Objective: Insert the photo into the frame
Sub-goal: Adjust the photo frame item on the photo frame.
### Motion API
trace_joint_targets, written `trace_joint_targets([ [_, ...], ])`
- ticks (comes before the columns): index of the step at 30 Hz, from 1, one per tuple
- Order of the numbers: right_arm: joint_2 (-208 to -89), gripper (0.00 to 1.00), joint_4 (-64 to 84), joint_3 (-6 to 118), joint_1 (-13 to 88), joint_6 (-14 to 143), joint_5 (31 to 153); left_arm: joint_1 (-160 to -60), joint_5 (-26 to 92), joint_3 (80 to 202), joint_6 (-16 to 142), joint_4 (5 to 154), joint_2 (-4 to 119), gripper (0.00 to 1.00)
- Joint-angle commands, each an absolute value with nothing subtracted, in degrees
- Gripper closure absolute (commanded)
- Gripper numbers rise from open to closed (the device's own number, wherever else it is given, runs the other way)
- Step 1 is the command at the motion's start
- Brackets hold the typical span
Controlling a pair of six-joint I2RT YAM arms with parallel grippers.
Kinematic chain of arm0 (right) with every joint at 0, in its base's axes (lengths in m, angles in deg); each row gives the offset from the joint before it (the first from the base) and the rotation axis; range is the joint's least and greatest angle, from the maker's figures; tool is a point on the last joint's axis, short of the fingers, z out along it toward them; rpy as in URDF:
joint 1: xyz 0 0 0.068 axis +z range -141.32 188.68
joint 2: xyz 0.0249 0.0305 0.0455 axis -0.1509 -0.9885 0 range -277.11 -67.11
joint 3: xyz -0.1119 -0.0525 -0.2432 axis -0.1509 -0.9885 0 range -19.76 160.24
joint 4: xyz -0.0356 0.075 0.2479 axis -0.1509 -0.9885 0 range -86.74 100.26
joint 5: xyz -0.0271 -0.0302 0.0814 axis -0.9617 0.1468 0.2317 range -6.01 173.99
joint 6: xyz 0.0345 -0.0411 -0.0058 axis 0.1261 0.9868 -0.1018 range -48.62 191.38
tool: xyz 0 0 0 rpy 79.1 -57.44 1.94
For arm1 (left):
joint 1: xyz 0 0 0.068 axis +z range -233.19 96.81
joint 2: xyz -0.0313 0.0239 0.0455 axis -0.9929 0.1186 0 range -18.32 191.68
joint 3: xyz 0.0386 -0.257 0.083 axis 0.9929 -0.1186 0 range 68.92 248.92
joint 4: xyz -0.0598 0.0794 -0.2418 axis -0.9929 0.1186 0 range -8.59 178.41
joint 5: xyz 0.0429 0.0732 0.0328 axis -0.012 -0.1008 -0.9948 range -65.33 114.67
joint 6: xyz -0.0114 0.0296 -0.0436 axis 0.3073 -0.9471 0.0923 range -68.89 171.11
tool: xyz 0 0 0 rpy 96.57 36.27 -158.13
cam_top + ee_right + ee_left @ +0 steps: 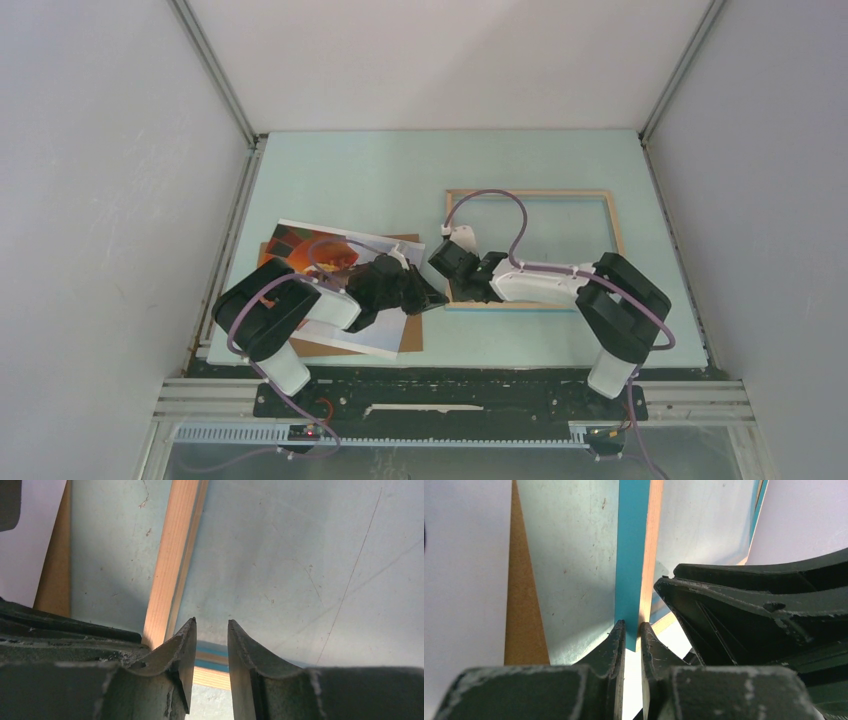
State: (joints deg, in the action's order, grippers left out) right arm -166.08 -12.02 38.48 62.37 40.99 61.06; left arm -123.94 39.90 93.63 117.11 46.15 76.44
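Note:
The frame (530,193) lies right of centre, light wood up, with a blue edge along its near side. My left gripper (438,297) reaches its near-left corner. In the left wrist view the gripper (632,630) is shut on the frame's blue and wood bar (631,555). My right gripper (452,278) hangs over the same corner. Its jaws (211,625) stand apart, with the frame's wood bar (170,565) below them. The photo (318,248), orange-red with a white border, lies at the left on a brown backing board (408,335), partly hidden by my left arm.
The photo's white edge (454,580) and the brown board (524,625) lie just left of the frame in the left wrist view. My two grippers are close together. Grey walls and metal rails (225,250) bound the pale green table (370,170).

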Motion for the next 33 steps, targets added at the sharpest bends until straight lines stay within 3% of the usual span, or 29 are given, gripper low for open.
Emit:
trace_joint_targets([
  [1, -161.85, 0.62, -18.29, 40.72, 63.99, 40.28, 61.64, -124.1, 33.97, 90.9, 112.41, 63.25, 79.56, 0.86],
  [5, -157.17, 0.58, -22.07, 41.49, 63.67, 39.47, 62.71, -124.12, 34.0, 90.89, 112.5, 63.18, 79.37, 0.86],
  [11, -151.89, 0.43, -23.66, 35.64, 62.16, 36.16, 64.62, -124.13, 33.74, 90.88, 111.73, 63.59, 77.72, 0.86],
  [16, -152.28, 0.47, -20.99, 32.24, 60.99, 33.63, 67.69, -124.08, 33.92, 90.93, 111.75, 63.61, 77.63, 0.86],
  [33, -160.31, 0.49, -21.83, 38.56, 63.97, 34.13, 62.39, -124.11, 33.85, 90.55, 111.93, 63.58, 77.83, 0.86],
])
